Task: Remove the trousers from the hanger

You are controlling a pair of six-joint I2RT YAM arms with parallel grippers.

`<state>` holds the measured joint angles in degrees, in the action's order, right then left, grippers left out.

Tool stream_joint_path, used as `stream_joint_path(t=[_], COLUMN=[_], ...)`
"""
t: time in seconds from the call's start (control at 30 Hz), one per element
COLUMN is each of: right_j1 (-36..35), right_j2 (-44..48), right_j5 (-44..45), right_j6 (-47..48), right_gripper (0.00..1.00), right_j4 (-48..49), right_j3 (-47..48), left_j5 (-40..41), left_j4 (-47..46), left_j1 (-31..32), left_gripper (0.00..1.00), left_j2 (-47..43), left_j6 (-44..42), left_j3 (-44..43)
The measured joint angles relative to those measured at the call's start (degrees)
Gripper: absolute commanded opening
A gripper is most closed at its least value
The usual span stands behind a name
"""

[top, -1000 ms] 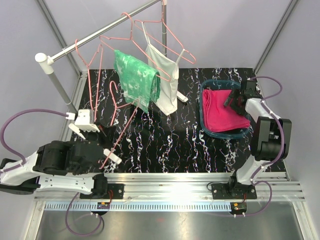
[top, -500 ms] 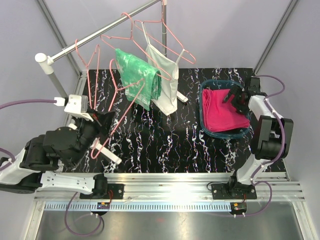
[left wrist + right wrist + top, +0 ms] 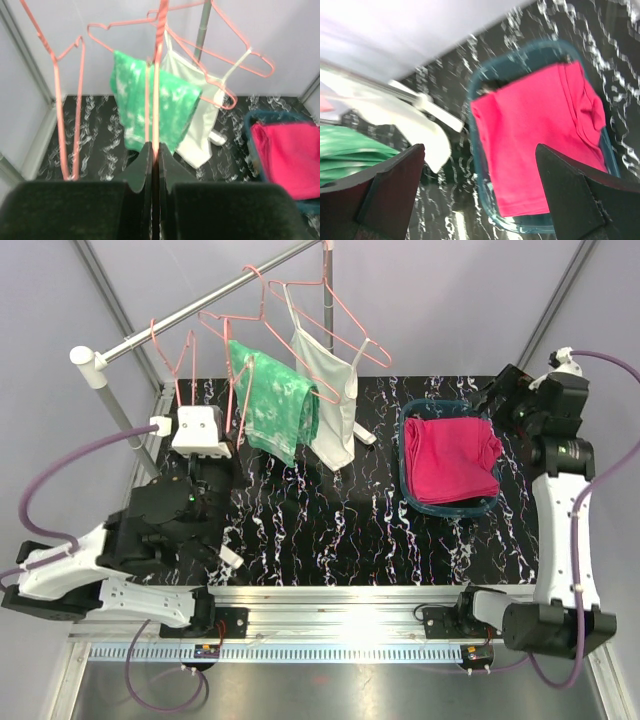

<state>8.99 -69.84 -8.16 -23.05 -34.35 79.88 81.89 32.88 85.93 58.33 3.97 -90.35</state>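
Magenta trousers [image 3: 452,460] lie in the teal basket [image 3: 403,455], centre right; green trousers [image 3: 275,410] hang upper centre, partly behind pink hanger wire [image 3: 157,110] pinched by the left gripper [image 3: 155,150]. Right gripper [image 3: 477,155] gapes wide, blurred.

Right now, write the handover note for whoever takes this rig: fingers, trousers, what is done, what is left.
Left gripper: fingers shut on an empty pink hanger, held upright below the rail.
Right gripper: fingers open, holding nothing, raised by the far right corner of the teal basket.
Magenta trousers: off the hanger, lying in the teal basket.
Green trousers: draped on a hanger on the rail, beside the white tank top.
Done: magenta pair. Left: probably park the held hanger, then take down the green pair.
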Motion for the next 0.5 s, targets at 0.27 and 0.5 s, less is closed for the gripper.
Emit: stream_joint_path(t=[0.27, 0.5], right_j1=[0.0, -0.1], right_j2=[7.1, 8.8], right_j5=[-4.6, -7.6], right_j6=[-0.2, -0.3], right_gripper=[0.99, 1.0], right_j4=[-2.8, -5.8], right_j3=[1.3, 1.3], left_j5=[2.3, 2.3], left_j4=[-28.0, -26.7], left_j1=[-7.5, -18.7], left_gripper=[0.0, 0.0], left_j2=[0.5, 4.5], left_j6=[-23.9, -23.0], left_j3=[5.2, 1.7])
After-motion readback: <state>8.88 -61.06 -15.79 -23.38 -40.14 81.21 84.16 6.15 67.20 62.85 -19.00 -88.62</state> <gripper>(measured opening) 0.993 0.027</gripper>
